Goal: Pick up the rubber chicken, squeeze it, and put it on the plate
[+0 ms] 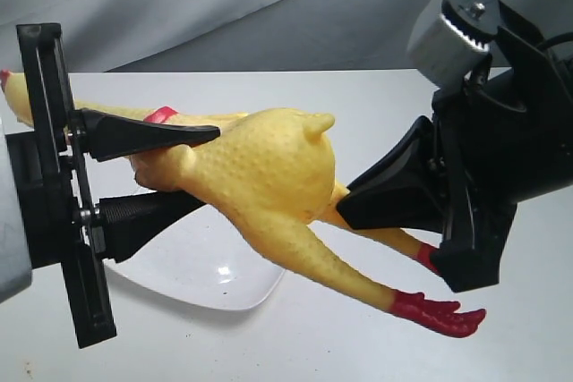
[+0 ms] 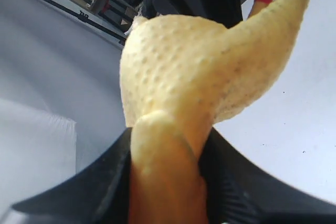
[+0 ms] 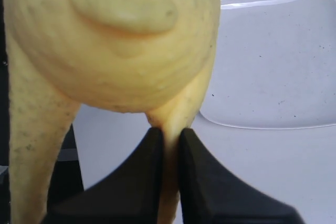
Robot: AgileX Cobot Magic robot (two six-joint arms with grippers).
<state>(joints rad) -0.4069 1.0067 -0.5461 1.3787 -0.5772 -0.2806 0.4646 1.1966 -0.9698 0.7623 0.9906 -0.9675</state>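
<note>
Exterior view: rubber chicken (image 1: 269,176) is held in the air between the two arms, lying roughly level, breast bulging toward the camera.
Location of chicken: above the plate (image 1: 224,291), clear of it; body over the plate's near right corner.
Left gripper (image 1: 201,167): clamped on the chicken at its neck end, one black finger above and one below.
Left wrist view: fingers (image 2: 105,182) press the yellow bumpy skin from both sides; the narrow part is squeezed between them and the body swells beyond.
Right gripper (image 1: 347,206): closed tight on one leg, just behind the body.
Right wrist view: fingertips (image 3: 155,140) pinch the thin leg with almost no gap showing; the rounded rump fills the frame above.
Neck band (image 1: 161,115): red, showing just past the upper left finger.
Free foot (image 1: 439,315): red, hanging off the other leg, out past the plate over the table (image 1: 376,351).
Second foot: partly hidden behind the right arm; only a red patch shows.
Plate: white, glossy, resting flat on the table; its left part is hidden by the left arm.
</note>
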